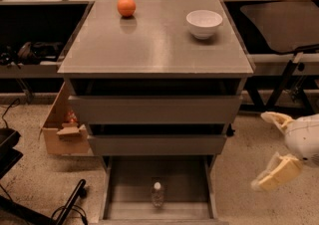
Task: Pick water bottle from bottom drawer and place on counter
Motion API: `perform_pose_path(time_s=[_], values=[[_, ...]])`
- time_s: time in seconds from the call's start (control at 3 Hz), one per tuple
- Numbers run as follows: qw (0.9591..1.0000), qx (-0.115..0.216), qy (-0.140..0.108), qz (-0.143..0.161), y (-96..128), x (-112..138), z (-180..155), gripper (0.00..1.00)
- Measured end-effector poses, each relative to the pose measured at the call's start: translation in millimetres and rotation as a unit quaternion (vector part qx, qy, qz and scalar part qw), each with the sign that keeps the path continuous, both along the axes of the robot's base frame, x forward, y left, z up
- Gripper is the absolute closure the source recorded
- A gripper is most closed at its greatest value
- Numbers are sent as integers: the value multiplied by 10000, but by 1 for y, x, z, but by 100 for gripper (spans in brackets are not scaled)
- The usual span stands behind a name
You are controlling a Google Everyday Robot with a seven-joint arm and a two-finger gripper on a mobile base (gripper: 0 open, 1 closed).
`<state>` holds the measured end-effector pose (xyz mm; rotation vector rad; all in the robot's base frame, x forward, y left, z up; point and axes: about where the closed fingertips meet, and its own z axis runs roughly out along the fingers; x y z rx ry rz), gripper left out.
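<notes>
The water bottle (158, 194), clear with a white cap, stands on the flat floor of the bottom drawer (124, 189), which is pulled out at the foot of the cabinet. The counter (154, 45) is the grey glossy top of the cabinet. My gripper (271, 149) is at the right edge, cream-coloured, low beside the cabinet, right of the drawer and well apart from the bottle. Its two fingers are spread apart with nothing between them.
An orange (126, 6) and a white bowl (204, 23) sit at the back of the counter. Two upper drawers are slightly pulled out. A cardboard box (62, 129) stands on the floor at the left. Dark shelving flanks the cabinet.
</notes>
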<state>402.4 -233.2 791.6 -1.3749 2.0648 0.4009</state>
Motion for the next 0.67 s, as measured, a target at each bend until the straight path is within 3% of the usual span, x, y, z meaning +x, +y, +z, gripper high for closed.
perform_pose_path(time_s=[0.33, 0.67], values=[[9981, 562, -250, 66, 8, 4, -38, 0], [9931, 1098, -402, 128, 16, 5, -66, 0]])
